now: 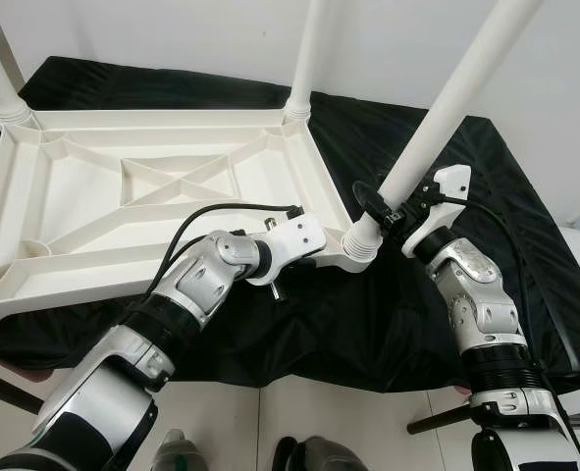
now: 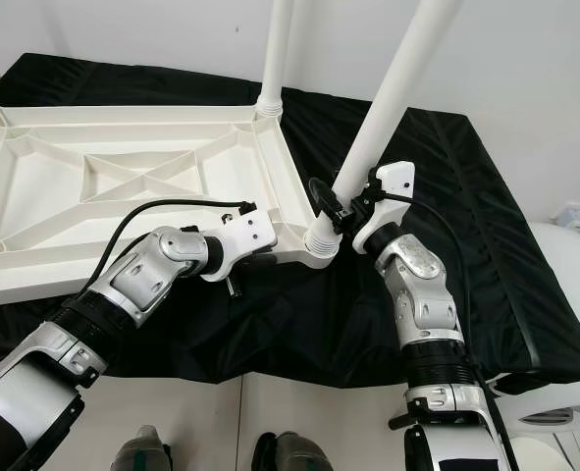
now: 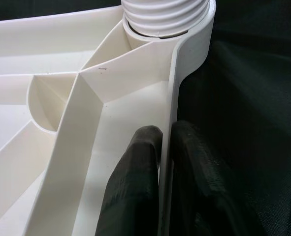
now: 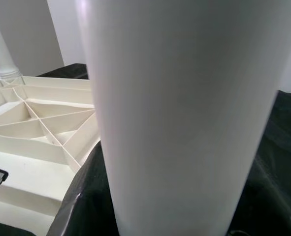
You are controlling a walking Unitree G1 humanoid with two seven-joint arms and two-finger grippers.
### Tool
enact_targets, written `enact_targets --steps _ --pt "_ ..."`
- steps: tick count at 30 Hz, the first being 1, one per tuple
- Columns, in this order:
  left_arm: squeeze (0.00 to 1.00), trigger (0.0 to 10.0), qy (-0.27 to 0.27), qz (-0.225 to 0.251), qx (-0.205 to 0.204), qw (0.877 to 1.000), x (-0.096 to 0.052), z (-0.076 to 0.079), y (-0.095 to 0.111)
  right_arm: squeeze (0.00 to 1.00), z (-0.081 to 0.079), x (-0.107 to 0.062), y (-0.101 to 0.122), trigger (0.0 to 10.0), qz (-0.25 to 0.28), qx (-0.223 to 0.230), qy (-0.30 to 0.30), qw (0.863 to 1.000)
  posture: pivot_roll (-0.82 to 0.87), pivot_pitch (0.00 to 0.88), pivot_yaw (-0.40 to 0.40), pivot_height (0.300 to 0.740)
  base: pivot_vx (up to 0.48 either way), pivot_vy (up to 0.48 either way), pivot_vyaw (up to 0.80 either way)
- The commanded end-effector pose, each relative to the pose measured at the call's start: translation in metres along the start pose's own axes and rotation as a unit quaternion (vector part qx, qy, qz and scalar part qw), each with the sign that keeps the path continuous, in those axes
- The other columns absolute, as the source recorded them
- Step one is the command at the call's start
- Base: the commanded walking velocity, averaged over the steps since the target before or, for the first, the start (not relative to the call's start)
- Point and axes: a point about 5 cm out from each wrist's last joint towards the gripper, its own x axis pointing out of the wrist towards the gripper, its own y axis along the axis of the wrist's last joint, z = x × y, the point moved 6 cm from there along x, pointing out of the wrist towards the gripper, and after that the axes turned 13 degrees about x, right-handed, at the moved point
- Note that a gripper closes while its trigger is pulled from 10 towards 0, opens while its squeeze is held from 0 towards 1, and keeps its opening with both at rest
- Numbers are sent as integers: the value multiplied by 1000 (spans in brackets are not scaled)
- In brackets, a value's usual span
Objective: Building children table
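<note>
Both silver arms reach forward, elbows bent. The left gripper (image 3: pixel 165 167) has its two black fingers (image 3: pixel 135 187) pinched close together around a thin upright white rim. The right gripper (image 1: pixel 393 211) sits against a slanted white tube, wrist raised

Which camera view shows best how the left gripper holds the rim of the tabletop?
The left wrist view: the left gripper pinches the tabletop rim between its fingers. In the eye views the white wrist housing hides its fingers.
</note>
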Motion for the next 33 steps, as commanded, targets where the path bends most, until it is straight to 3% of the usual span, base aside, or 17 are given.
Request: enact_targets --steps 1,14,20,33 --pt "0 10000 16 -11 -8 1000 -1 -5 -5 0 -3 -7 -35 10000 -61 24 6 998 59 66 -109 740 0 0 0" --pt "0 10000 14 -10 -7 1000 -2 -4 -5 0 -2 -15 -54 10000 -80 34 4 996 64 60 -105 740 0 0 0" --pt "0 10000 13 -8 -6 1000 -2 -4 -4 0 -23 -20 -61 10000 -88 37 50 994 64 55 -103 740 0 0 0" --pt "0 10000 11 -7 -3 1000 -1 -3 -2 0 -14 -13 -59 10000 -88 43 31 995 68 47 -102 740 0 0 0"
